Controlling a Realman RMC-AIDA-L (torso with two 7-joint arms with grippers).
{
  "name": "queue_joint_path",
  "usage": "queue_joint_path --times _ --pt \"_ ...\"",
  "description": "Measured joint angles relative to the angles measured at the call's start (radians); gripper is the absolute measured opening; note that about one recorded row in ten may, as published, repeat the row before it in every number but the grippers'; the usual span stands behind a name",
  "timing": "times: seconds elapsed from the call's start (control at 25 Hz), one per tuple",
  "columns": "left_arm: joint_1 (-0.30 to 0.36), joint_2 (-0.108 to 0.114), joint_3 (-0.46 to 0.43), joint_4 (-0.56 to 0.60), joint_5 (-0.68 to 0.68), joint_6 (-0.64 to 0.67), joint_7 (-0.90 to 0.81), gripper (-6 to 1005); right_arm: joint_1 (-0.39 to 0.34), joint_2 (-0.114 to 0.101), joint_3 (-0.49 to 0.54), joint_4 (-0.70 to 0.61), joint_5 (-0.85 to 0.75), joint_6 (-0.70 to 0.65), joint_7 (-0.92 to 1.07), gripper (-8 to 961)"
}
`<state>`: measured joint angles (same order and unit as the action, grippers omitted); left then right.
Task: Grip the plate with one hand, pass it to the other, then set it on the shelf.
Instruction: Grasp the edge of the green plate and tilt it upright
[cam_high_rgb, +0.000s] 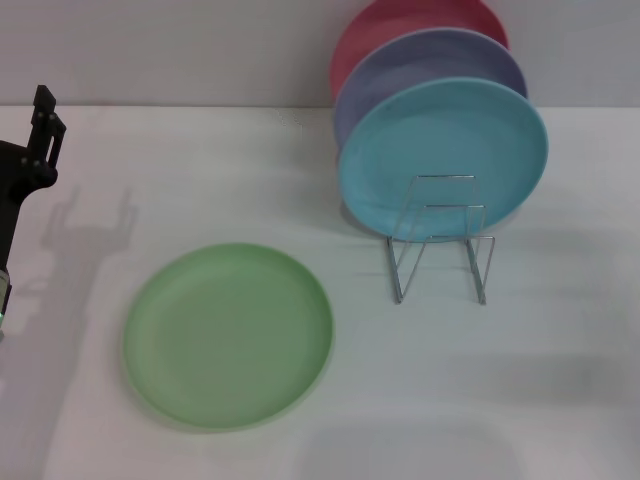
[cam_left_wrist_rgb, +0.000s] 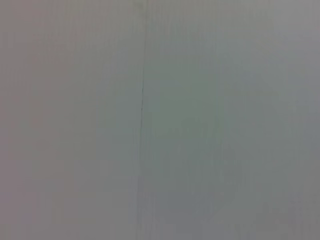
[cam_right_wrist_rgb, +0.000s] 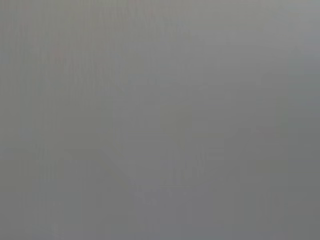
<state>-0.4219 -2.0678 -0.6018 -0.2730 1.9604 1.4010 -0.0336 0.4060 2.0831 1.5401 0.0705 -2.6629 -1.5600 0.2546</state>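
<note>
The light-green plate (cam_high_rgb: 228, 335) lies flat on the white table, front left of centre in the head view. My left gripper (cam_high_rgb: 47, 115), black on a slim black arm, is at the far left edge, well left of and behind the plate. Its fingers point up and away, apart, holding nothing. The silver wire rack (cam_high_rgb: 440, 245) stands right of the plate, with its front loops free. My right gripper is out of view. Both wrist views show only a blank grey surface.
A turquoise plate (cam_high_rgb: 445, 150) stands upright in the rack, with a lavender plate (cam_high_rgb: 420, 60) and a red plate (cam_high_rgb: 400, 25) behind it. The white table (cam_high_rgb: 560, 380) ends at a grey wall at the back.
</note>
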Motion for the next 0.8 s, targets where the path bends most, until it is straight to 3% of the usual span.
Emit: queue_joint_path --times 0.12,0.24,0.28,0.32,0.44,0.48,0.52,0.56,0.6,0.72,0.76,0.8 --pt "-0.001 0.000 -0.002 0.000 0.000 0.000 0.016 666 -0.002 0.000 0.001 0.000 0.000 0.000 0.000 695" --pt "-0.012 0.000 -0.002 -0.006 -0.001 -0.003 0.121 666 -0.004 0.000 0.002 0.000 0.000 0.000 0.000 695" --pt "-0.022 0.000 -0.011 -0.027 -0.004 -0.020 0.241 666 -0.005 0.000 0.002 0.000 0.000 0.000 0.000 695" --pt "-0.026 0.003 -0.057 -0.075 -0.008 -0.083 0.340 666 -0.006 0.000 0.003 0.000 0.000 0.000 0.000 695" --pt "-0.026 0.005 -0.090 -0.106 -0.006 -0.121 0.380 666 -0.006 -0.001 0.004 0.000 0.000 0.000 0.000 695" --pt "-0.019 0.008 -0.198 -0.192 -0.003 -0.263 0.484 666 -0.006 -0.001 0.004 0.000 0.000 0.000 0.000 695" --pt "-0.019 0.008 -0.198 -0.192 -0.003 -0.263 0.484 666 -0.006 -0.001 0.004 0.000 0.000 0.000 0.000 695" --pt "-0.001 0.010 -0.343 -0.310 0.000 -0.457 0.627 666 -0.006 -0.001 0.005 0.000 0.000 0.000 0.000 695" --pt "-0.001 0.010 -0.343 -0.310 0.000 -0.457 0.627 666 -0.005 -0.001 0.005 0.000 0.000 0.000 0.000 694" --pt "0.043 0.009 -0.543 -0.492 0.000 -0.734 0.804 666 0.001 -0.002 0.005 0.001 0.000 0.000 0.000 694" --pt "0.043 0.009 -0.543 -0.492 0.000 -0.734 0.804 667 0.007 -0.002 0.005 0.001 0.000 0.001 0.000 694" --pt "0.077 0.007 -0.666 -0.610 0.000 -0.922 0.877 667 0.007 -0.002 0.005 0.001 0.000 0.001 0.000 694"
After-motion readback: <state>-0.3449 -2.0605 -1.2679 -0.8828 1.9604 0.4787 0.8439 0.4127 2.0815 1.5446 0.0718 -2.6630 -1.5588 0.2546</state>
